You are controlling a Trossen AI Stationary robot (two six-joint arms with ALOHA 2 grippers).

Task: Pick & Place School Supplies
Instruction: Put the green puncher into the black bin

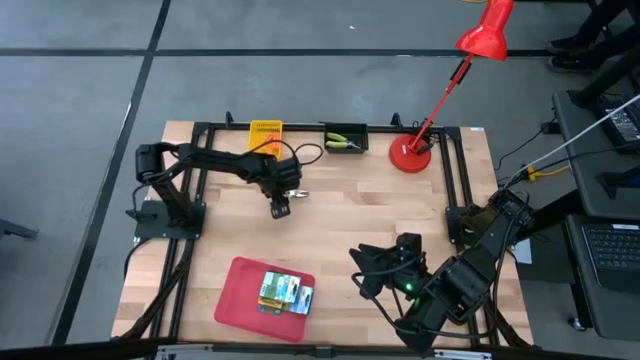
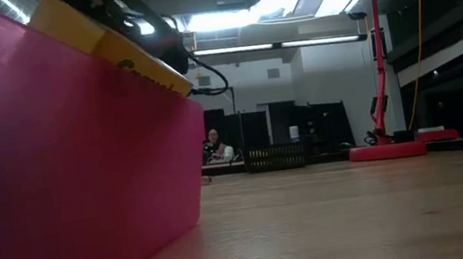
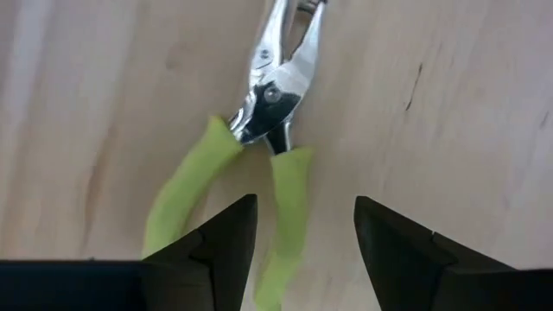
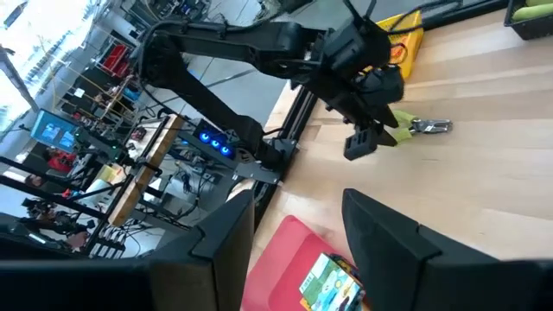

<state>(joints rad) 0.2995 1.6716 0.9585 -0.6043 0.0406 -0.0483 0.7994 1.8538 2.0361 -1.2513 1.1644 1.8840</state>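
Note:
A slim tool with yellow-green handles and a metal tip (image 3: pixel 276 95) lies flat on the wooden table (image 1: pixel 295 195). My left gripper (image 3: pixel 304 233) hovers open over its handle end; one handle (image 3: pixel 289 207) runs between the fingers and the other handle (image 3: pixel 186 194) lies outside them. The right wrist view shows this gripper (image 4: pixel 363 142) just above the table beside the tool (image 4: pixel 419 127). Green-and-yellow crayon boxes (image 1: pixel 285 292) lie in the red tray (image 1: pixel 240 300). My right gripper (image 1: pixel 365 272) waits open near the table's near right corner (image 4: pixel 298 233).
A yellow box (image 1: pixel 265 133) and a black bin with more yellow-green tools (image 1: pixel 345 140) sit at the far edge. The red desk lamp's base (image 1: pixel 410 155) stands far right. In the low view the red tray's wall (image 2: pixel 65 171) fills the left. Bare wood lies mid-table.

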